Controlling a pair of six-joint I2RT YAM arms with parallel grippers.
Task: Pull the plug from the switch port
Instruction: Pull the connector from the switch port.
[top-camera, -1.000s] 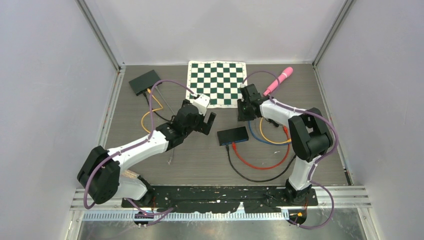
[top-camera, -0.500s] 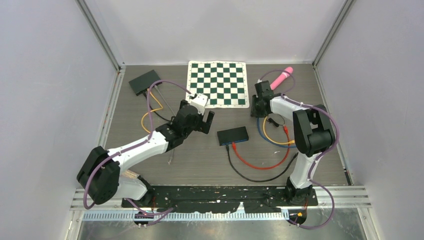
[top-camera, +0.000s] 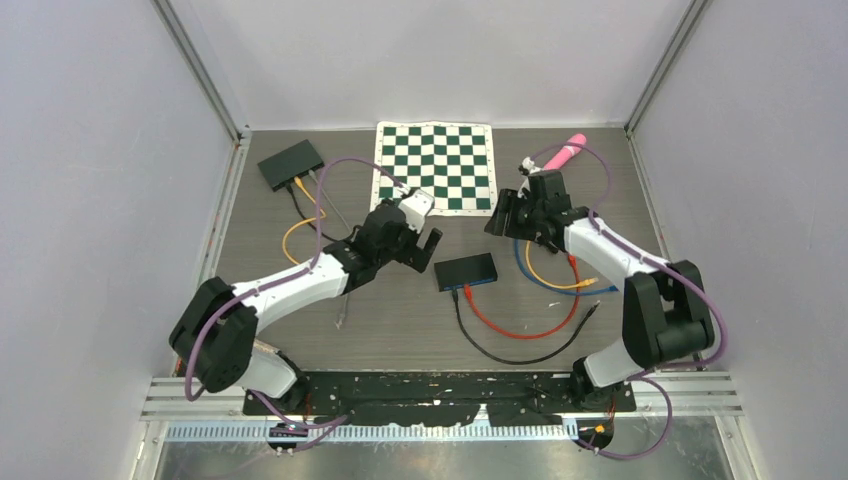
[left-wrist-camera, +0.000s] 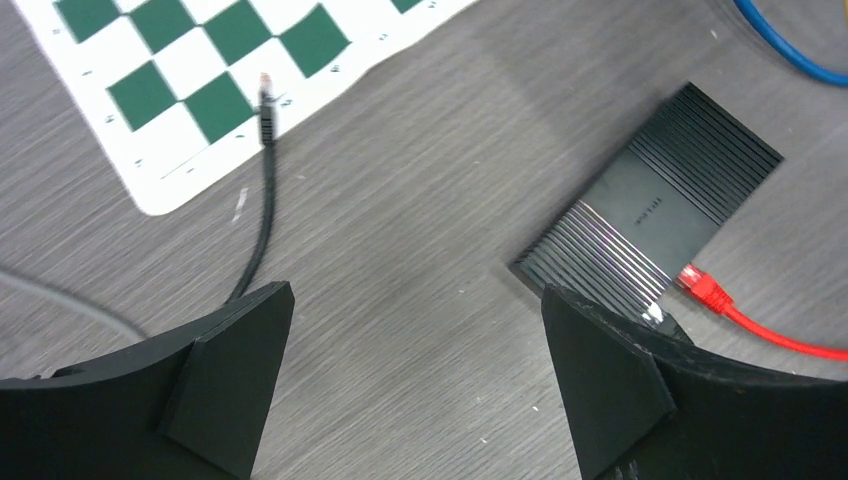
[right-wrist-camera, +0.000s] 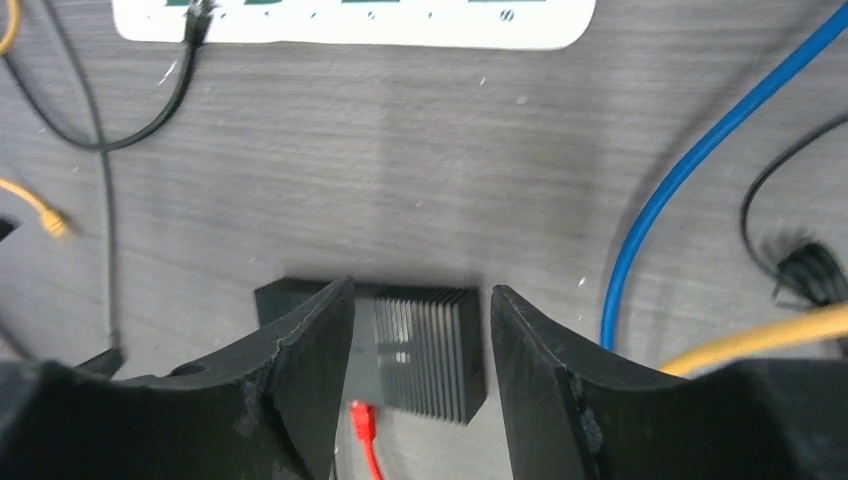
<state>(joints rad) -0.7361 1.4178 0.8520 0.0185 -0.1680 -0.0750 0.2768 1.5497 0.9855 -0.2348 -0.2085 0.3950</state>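
Grey wood-grain tabletop (top-camera: 400, 310) — the flat, ribbed black switch (left-wrist-camera: 650, 215) lies mid-table, red plug (left-wrist-camera: 708, 290) seated in its edge. Left gripper (left-wrist-camera: 415, 330) gapes wide, empty; right gripper (right-wrist-camera: 418, 300) hovers near the switch — jaws parted, holding nothing

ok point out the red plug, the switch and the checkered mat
red plug (left-wrist-camera: 708, 290), left wrist view, on the connector body
switch (left-wrist-camera: 650, 215), left wrist view, middle of its top face
checkered mat (top-camera: 435, 167), top view, centre of the mat

Left tool (left-wrist-camera: 420, 385) wide open; right tool (right-wrist-camera: 420, 375) partly open.
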